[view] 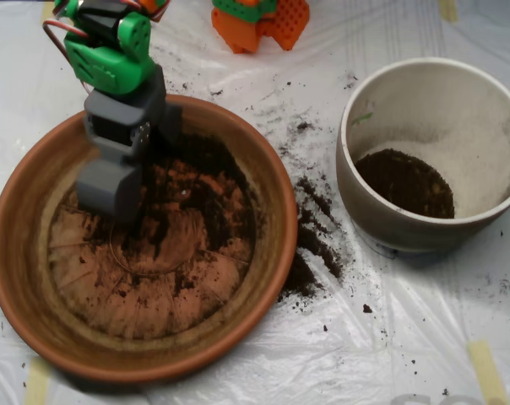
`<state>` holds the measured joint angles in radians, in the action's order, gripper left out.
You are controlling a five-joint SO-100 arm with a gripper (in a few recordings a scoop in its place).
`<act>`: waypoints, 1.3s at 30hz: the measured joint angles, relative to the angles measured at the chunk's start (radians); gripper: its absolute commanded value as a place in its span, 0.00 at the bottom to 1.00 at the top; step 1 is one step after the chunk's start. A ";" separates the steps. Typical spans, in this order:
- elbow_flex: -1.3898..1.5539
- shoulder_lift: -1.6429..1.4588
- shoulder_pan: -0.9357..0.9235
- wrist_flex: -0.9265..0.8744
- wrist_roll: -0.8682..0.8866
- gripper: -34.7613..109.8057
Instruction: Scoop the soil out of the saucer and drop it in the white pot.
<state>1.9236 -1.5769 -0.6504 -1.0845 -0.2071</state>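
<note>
Scoop (111, 192): grey, boxy, low in the saucer at 10 o'clock; not shut.
Saucer (18, 253): round, ridged orange clay.
Soil (208, 181): dark crumbs.
White pot (382, 215): deep, dusty, at 3 o'clock.

Hobby robotics bench: taped plastic sheet (390, 337) (soil-strewn), printed arm parts (259, 21).

Saucer (35, 278) left, white pot (382, 211) right, soil (310, 240) between.

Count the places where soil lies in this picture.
3: soil spread thin in the saucer, a spilled streak on the plastic sheet between the dishes, and a patch inside the white pot. More may hide under the pincer.
</note>
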 measured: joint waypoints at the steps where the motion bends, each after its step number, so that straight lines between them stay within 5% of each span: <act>1: 0.003 0.002 -0.008 0.014 0.005 0.48; 17: -0.195 0.235 -0.083 0.006 0.009 0.39; 39: 0.051 0.041 -0.014 0.063 -0.041 0.24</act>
<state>1.9742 -1.5355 -0.6642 -1.0216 -0.2485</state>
